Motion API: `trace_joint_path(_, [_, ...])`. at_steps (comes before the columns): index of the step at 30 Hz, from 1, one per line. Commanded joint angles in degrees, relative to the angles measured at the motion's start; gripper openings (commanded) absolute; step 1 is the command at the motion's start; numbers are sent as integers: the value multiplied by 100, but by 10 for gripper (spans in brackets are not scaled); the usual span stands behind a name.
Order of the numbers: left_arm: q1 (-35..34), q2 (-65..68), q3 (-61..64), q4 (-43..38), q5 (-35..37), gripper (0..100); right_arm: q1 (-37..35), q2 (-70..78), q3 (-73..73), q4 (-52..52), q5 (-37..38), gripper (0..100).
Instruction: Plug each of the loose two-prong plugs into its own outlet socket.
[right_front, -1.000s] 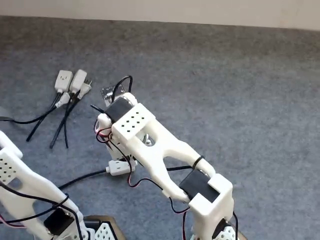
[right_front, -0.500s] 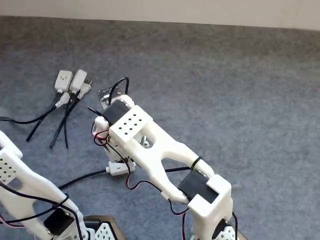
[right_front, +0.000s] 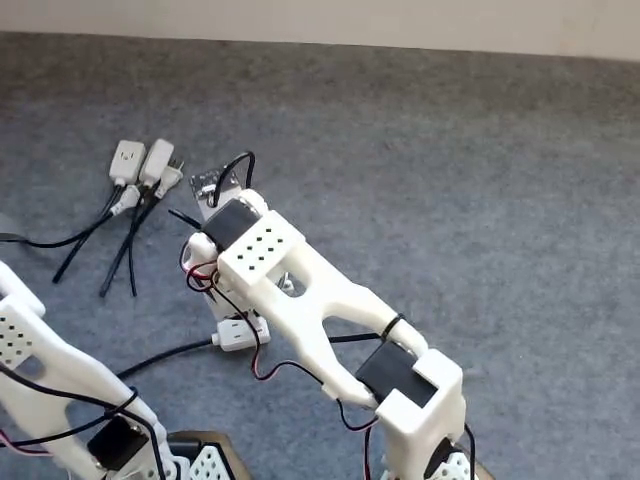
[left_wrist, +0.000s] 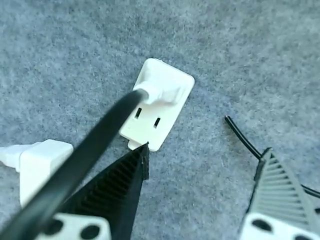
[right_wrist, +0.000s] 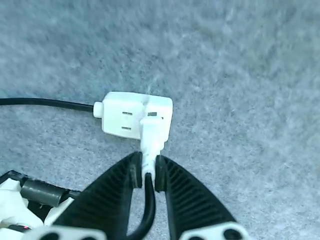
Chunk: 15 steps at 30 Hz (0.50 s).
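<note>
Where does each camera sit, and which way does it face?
High view: above, looking down on grey carpet; both white arms show.
Left wrist view: on left arm, facing white outlet block past open left gripper.
Right wrist view: on right arm, facing white two-prong plug clamped in right gripper.
High and right wrist views share black-corded white socket.

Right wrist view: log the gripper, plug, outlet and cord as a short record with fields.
right gripper: shut on the plug
plug: white, nose against the outlet
outlet: white, flat on the grey carpet, one slot pair free
cord: black, leaving the outlet's end
fully seated: cannot tell
</note>
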Motion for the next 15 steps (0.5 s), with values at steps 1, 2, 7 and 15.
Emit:
trace_joint_path(1, [-84, -57, -233, 26, -44, 338, -22, -101, -268, 13, -70, 5])
trace_joint_path(2, [-92, -57, -233, 26, -44, 338, -22, -101, -268, 75, -53, 5])
trace_joint_path(7, [-92, -57, -233, 26, -44, 338, -22, -101, -259, 180, -44, 5])
trace_joint_path(15, [-101, -57, -233, 26, -44, 337, -31, -92, -259, 198, -62, 5])
